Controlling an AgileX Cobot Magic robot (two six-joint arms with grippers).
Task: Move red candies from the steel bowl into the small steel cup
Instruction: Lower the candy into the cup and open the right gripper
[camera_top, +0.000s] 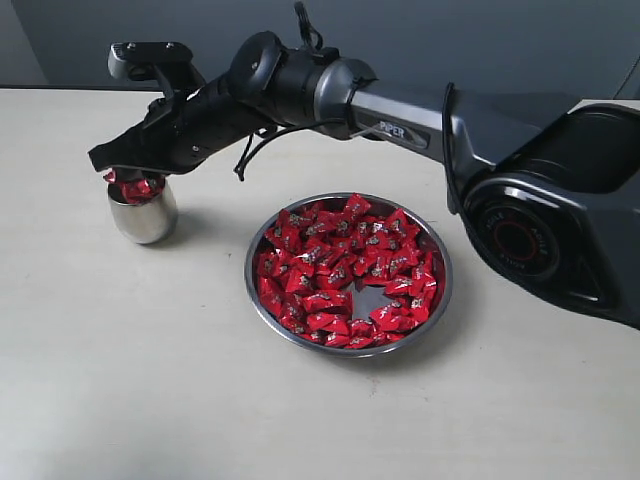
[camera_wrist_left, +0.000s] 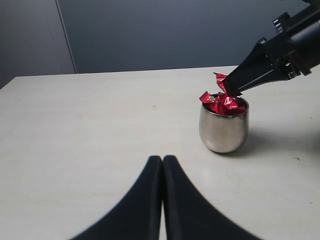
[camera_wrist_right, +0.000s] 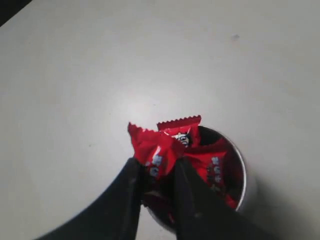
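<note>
Exterior view: the right gripper (camera_top: 120, 172) reaches across to the far left of the worktop (camera_top: 150, 400) and hangs directly over the small steel cup (camera_top: 143, 215). Its 2 fingers are drawn narrow and pinch 1 red candy (camera_wrist_right: 154, 150) by the middle, so the crimped ends stick out past the tips. This candy is just above the mouth of the cup; whether it touches the ones below, I cannot tell. The cup stands upright and is full, with red wrappers heaped over its rim. The steel bowl (camera_top: 345, 352) sits in the middle of the worktop, right of the cup and apart from it. Most red candies (camera_top: 330, 265) lie in the bowl, and a small patch of bare steel shows at its near right. In the left wrist view the left gripper (camera_wrist_left: 163, 159) is high over the worktop, with its 2 fingers pressed together and nothing between them.
</note>
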